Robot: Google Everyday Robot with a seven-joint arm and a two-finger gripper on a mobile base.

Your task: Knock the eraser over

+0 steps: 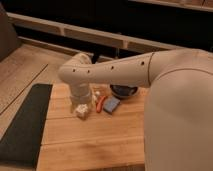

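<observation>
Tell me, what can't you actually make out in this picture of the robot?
All in the camera view:
- Gripper, over the wooden table, left of the orange-red stick: blurs into the pale wrist; contact unclear.
- Dark bowl: the arm hides its far rim; contents unclear.
- Table's right part: hidden by the robot's body.
</observation>
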